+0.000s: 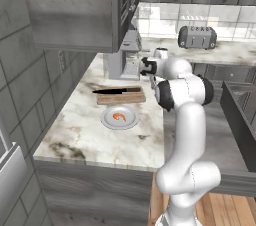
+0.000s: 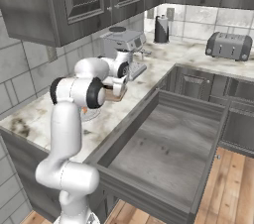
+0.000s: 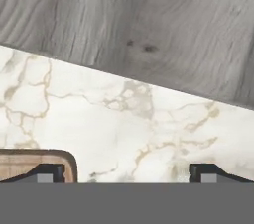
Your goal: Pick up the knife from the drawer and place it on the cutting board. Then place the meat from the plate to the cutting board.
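Claw [image 3: 127,173] hanging released, empty, its tips wide apart above bare marble surface [image 3: 124,114] beside the board's corner [image 3: 34,164]. From the left, I'm seeing the knife [image 1: 118,90] lying along the board's far edge and the meat [image 1: 119,116] on the plate [image 1: 106,121]. From the right, the drawer [image 2: 163,148] is gaping open.

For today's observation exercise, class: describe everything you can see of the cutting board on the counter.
The cutting board is a flat, rectangular brown wooden board with visible grain and rounded corners. It lies flat on the marble counter, in front of the coffee machine and just behind the plate that holds the meat. The black knife lies lengthwise along its far edge, the blade tip reaching past the board's left end. In the hand view one rounded corner shows beside a fingertip.
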